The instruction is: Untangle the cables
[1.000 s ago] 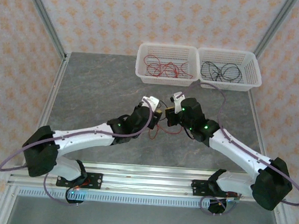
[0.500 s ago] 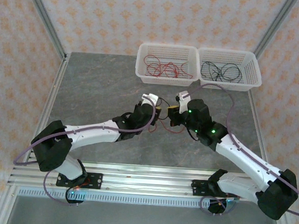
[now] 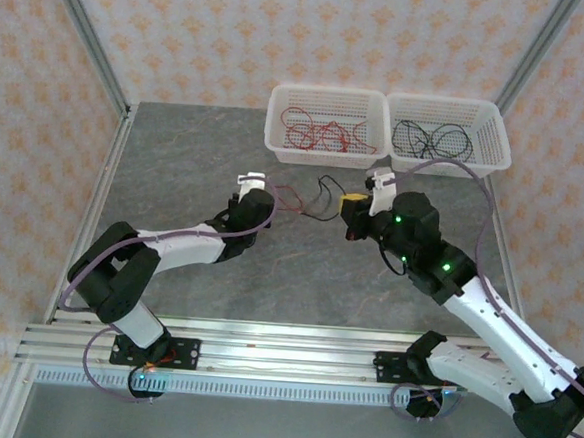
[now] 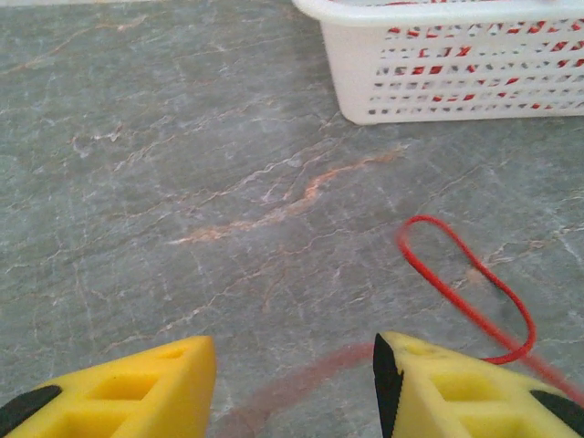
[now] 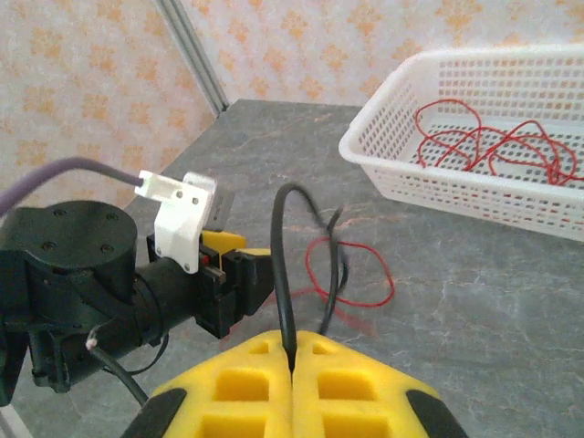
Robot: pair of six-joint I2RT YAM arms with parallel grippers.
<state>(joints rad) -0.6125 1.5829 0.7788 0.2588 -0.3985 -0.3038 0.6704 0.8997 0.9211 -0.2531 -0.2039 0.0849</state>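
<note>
Jaws of the right gripper (image 5: 292, 347) are clamped shut on the black cable (image 5: 281, 265), which rises from them toward 12 o'clock. The red cable (image 5: 351, 274) loops just beyond at 1 o'clock. The left wrist view shows the left gripper (image 4: 292, 356) roughly half open, gripping nothing, with a blurred red strand crossing its gap and a loop lying at 2 o'clock. Overhead adds the spacing: grippers apart mid-table, both cables strung between them. A basket of red wires (image 3: 328, 91) and a basket of black wires (image 3: 446, 100) line the table's (image 3: 176, 161) 12 o'clock edge; bare surface lies toward 9 and 6 o'clock.
</note>
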